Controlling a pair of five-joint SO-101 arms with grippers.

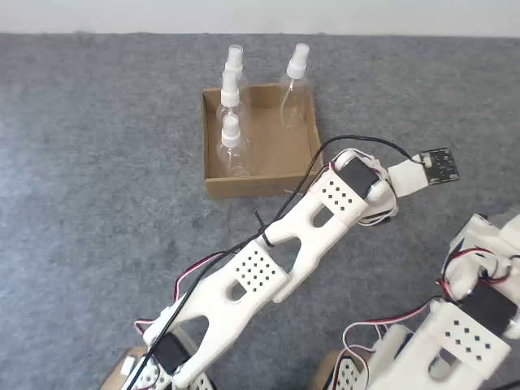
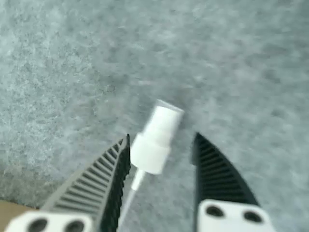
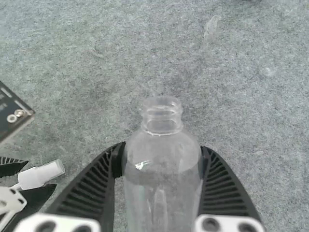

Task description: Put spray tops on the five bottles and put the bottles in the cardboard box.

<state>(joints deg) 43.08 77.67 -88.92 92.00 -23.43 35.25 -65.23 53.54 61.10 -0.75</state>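
A clear bottle (image 3: 161, 169) without a top, its open neck pointing away from the wrist, sits between the jaws of my right gripper (image 3: 161, 147), which is shut on its body. A white spray top (image 2: 155, 140) with its thin dip tube lies between the fingers of my left gripper (image 2: 161, 137). It rests against one finger, with a gap to the other, so the gripper is open. The same spray top (image 3: 42, 174) appears beside the bottle. The cardboard box (image 1: 244, 185) at the back holds several capped bottles (image 1: 231, 138). The left arm (image 1: 325, 207) stretches to just right of the box.
Grey carpet covers the table. The left arm's camera board (image 1: 435, 166) sticks out to the right of the box. The right arm (image 1: 479, 301) stands at the near right corner. Open carpet lies left of the box.
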